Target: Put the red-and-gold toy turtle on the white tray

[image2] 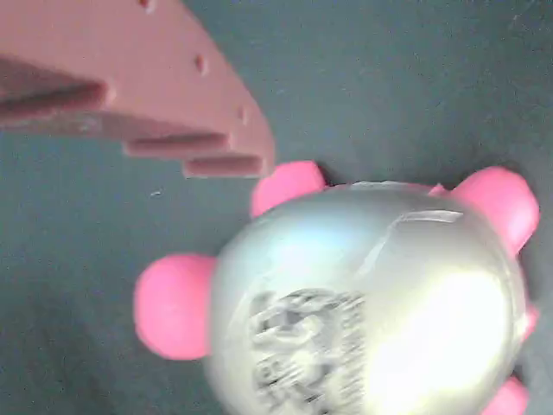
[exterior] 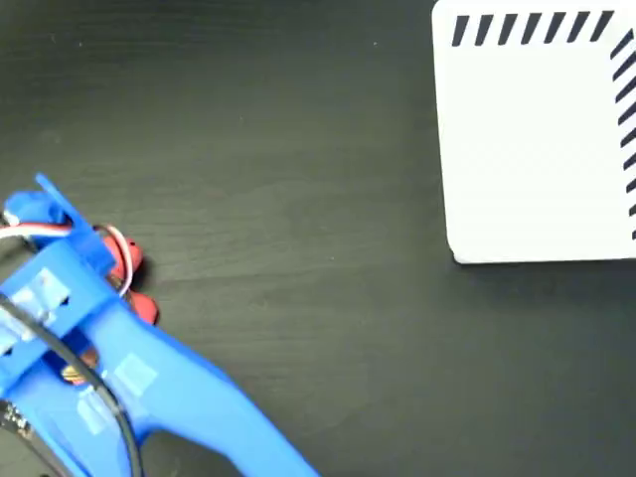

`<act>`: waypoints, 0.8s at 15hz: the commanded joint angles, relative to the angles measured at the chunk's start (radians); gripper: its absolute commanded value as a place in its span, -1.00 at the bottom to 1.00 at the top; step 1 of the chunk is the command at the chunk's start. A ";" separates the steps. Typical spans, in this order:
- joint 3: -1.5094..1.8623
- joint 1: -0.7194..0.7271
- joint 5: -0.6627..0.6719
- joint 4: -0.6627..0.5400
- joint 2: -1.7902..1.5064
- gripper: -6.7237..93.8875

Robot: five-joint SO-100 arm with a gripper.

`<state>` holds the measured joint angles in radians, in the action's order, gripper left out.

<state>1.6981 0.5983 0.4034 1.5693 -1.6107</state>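
The red-and-gold toy turtle (image2: 363, 303) fills the lower right of the wrist view: a shiny domed shell with a dark printed mark and stubby legs, resting on the dark table. In the fixed view only its red parts (exterior: 131, 263) peek out from under the blue arm at the far left. My gripper (exterior: 99, 286) hovers right over the turtle. One finger (image2: 173, 78) shows at the wrist view's upper left, its tip just beside a leg, with nothing closing against it; the other finger is out of view. The white tray (exterior: 537, 139) with dark edge stripes lies at the upper right of the fixed view, far from the turtle.
The blue arm (exterior: 169, 397) and its cables cover the lower left corner of the fixed view. A dark wood-grain table (exterior: 298, 199) stretches bare between the arm and the tray.
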 commanded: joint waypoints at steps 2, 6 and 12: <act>0.094 -0.002 0.048 -0.071 -0.074 0.37; 0.152 -0.046 0.086 -0.129 -0.074 0.51; 0.250 -0.020 0.095 -0.238 -0.051 0.54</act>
<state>1.9405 0.5599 0.4847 1.3422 -1.6153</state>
